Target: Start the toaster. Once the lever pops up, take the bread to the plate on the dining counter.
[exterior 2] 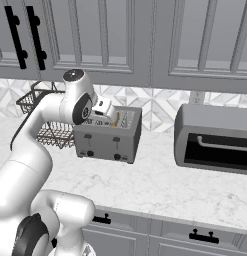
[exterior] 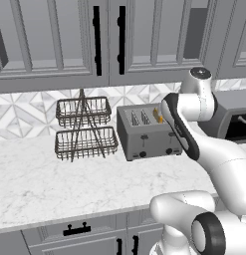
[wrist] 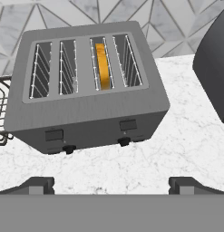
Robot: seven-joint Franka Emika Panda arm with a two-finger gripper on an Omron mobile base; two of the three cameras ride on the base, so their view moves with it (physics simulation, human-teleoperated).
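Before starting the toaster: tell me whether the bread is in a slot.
In. The bread stands on edge in the toaster's third slot from the left.

Toaster (wrist: 88,88): grey, boxy, four slots, centre of hand view, upright on the marble counter. Bread (wrist: 102,65): golden slice, standing on edge in the third slot from left.

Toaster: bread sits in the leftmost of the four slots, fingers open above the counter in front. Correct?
Not quite. In the hand view the bread sits in the third slot from the left of the toaster, not the leftmost. The rest holds: fingers open in front.
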